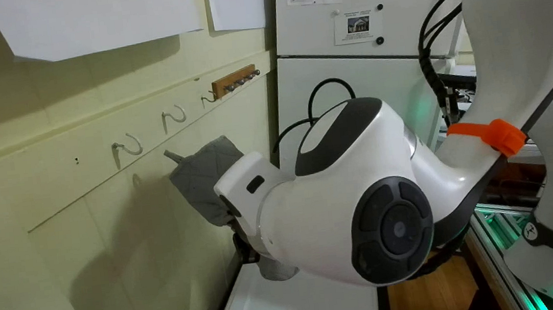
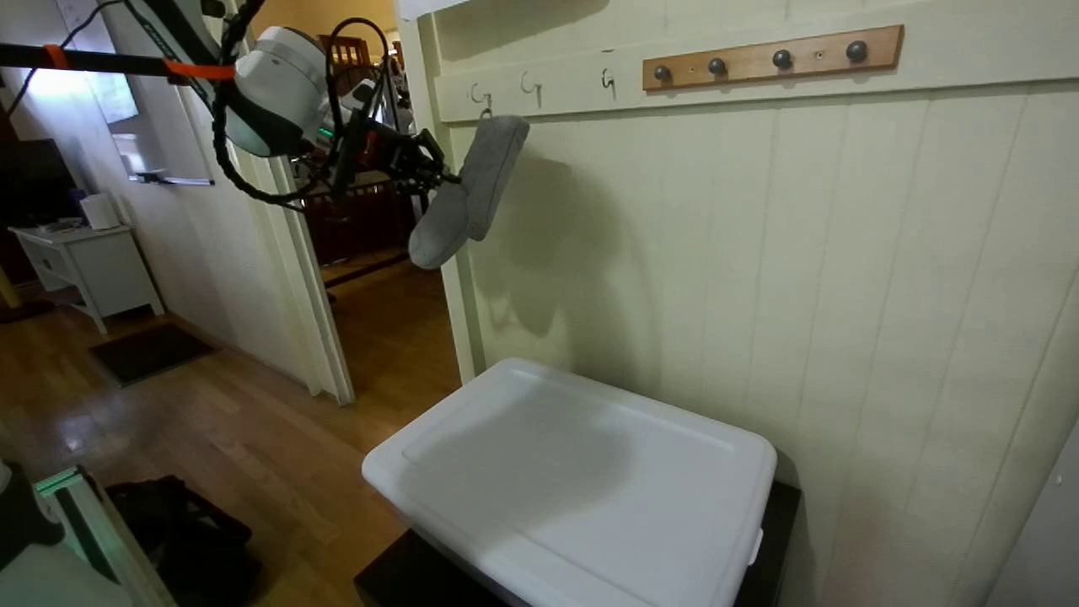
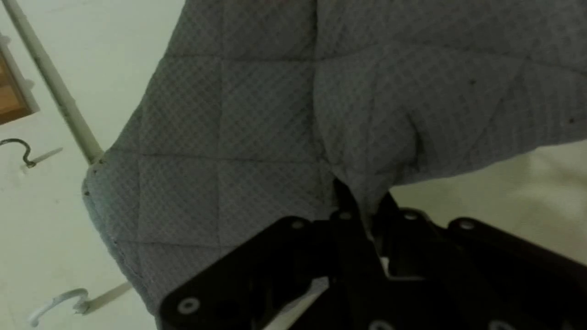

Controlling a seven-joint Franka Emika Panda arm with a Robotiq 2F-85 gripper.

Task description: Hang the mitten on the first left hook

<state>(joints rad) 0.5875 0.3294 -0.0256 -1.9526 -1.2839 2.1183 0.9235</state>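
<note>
- By the wall (image 2: 843,253), the mitten (image 2: 499,164) hangs tilted in my gripper (image 2: 451,179), the jaws pinched narrow on a fold of its cloth, the small loop (image 1: 173,156) uppermost.
- In an exterior view, the first left hook (image 1: 130,151) has nothing on it; the loop is apart from it, lower and to the right.
- I judge the step in hand to be lining up loop and hook; the hanging is not yet done.
- Next I probably need to raise the loop, bring it left over the hook's tip, then lower it before letting go.
- The arm (image 1: 309,223) hides most of my gripper in an exterior view.
- In the wrist view I cannot find the loop; two hooks (image 3: 62,297) show at the left, probably the others.
- How far the loop stands from the wall is hard to tell.
</note>
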